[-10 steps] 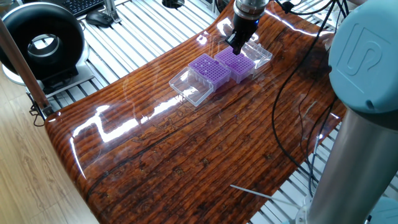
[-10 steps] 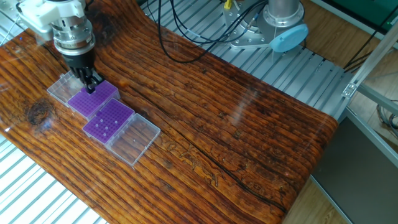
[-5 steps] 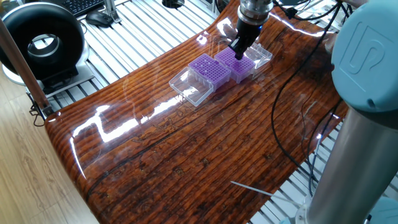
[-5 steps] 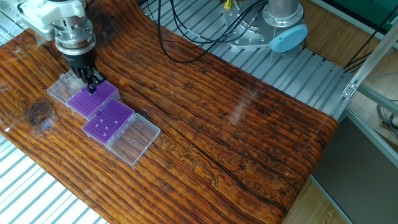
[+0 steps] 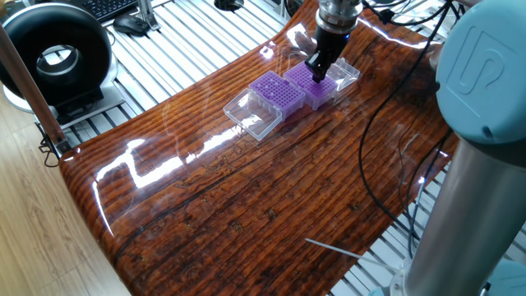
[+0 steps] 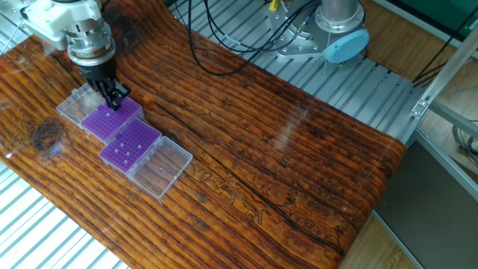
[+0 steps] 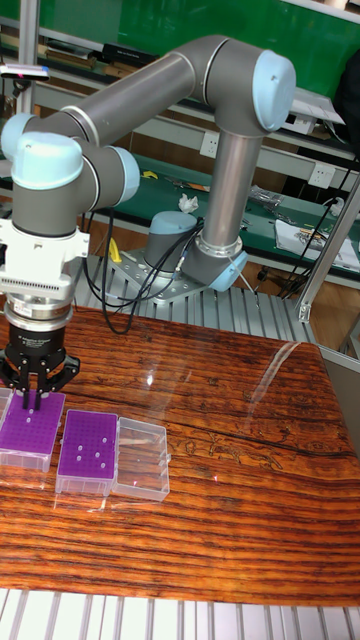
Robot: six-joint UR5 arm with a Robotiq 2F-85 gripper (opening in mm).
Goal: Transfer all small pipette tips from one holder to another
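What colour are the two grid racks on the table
Both racks are purple: the one under the gripper at and its neighbour. The other fixed view shows it best.

Gripper [image 5: 318, 72] hangs over the far purple rack [image 5: 314, 84]; a second rack [image 5: 273, 93] sits beside it.

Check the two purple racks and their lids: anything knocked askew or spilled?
Nothing stands out. Both purple racks sit flat beside their open clear lids, a few tips upright in the nearer rack. The gripper hangs over the far rack.
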